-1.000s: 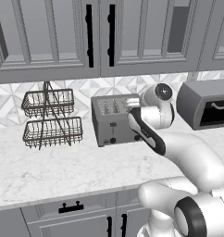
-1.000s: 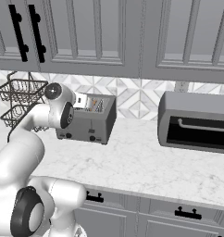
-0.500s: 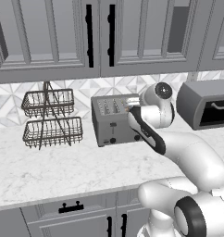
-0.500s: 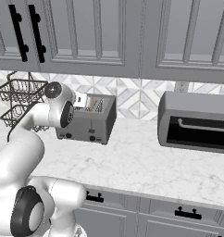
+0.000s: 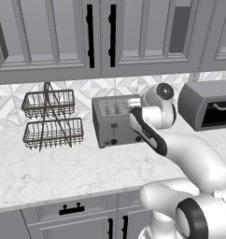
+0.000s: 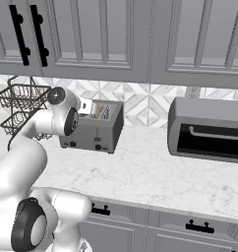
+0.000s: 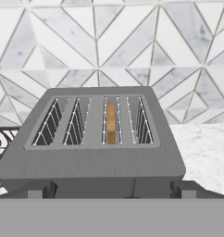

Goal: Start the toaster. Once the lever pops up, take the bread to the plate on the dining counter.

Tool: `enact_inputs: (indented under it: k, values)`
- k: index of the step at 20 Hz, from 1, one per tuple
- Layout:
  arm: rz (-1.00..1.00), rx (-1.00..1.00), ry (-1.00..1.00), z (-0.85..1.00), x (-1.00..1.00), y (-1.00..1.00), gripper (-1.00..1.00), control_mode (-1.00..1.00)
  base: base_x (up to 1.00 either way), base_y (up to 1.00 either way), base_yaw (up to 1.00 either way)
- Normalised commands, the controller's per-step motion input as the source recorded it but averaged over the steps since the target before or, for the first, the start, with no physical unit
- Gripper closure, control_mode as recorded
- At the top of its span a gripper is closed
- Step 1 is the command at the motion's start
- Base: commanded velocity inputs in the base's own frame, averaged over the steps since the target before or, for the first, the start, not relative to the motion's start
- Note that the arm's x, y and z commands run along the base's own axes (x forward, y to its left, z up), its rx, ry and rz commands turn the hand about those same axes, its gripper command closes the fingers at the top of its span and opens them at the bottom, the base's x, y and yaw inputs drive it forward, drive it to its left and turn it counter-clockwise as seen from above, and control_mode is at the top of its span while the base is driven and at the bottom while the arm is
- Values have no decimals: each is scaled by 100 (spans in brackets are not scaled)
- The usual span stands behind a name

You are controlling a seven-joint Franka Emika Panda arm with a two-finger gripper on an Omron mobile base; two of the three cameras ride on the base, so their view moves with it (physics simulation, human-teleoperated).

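The grey four-slot toaster (image 5: 114,122) (image 6: 94,132) (image 7: 104,157) stands on the marble worktop against the tiled wall. The bread (image 7: 111,122) stands upright in the third slot from the left in the hand view, its golden edge sunk below the slot's rim, and shows as a tan sliver (image 6: 98,110) in the right base view. My gripper (image 7: 112,193) hovers above the toaster's front edge, open, with nothing between its fingers. The hand (image 5: 133,108) (image 6: 84,105) covers the toaster's right front. One slider lever (image 5: 113,126) shows on the toaster's face. The plate and the dining counter are out of view.
A two-tier wire basket (image 5: 52,119) (image 6: 20,106) stands left of the toaster. A larger grey toaster oven (image 5: 208,109) (image 6: 209,130) sits to the right. Grey wall cabinets (image 5: 87,37) hang overhead. Bare marble worktop (image 5: 68,163) lies in front.
The arm's upper joint has edged slightly up and to the right. Toaster and bread stay as they were, and the jaws remain wide.
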Motion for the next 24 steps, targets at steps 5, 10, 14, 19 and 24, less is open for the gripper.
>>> enact_inputs:
  k: [5, 10, 14, 19, 24]
  values:
    - [0, 0, 0, 0, 0, 0, -100, -100, 0, 0, 0]
    - [0, 0, 0, 0, 0, 0, -100, -100, 0, 0, 0]
    - [0, 0, 0, 0, 0, 0, -100, -100, 0, 0, 0]
    - [0, 0, 0, 0, 0, 0, -100, -100, 0, 0, 0]
    - [0, 0, 0, 0, 0, 0, -100, -100, 0, 0, 0]
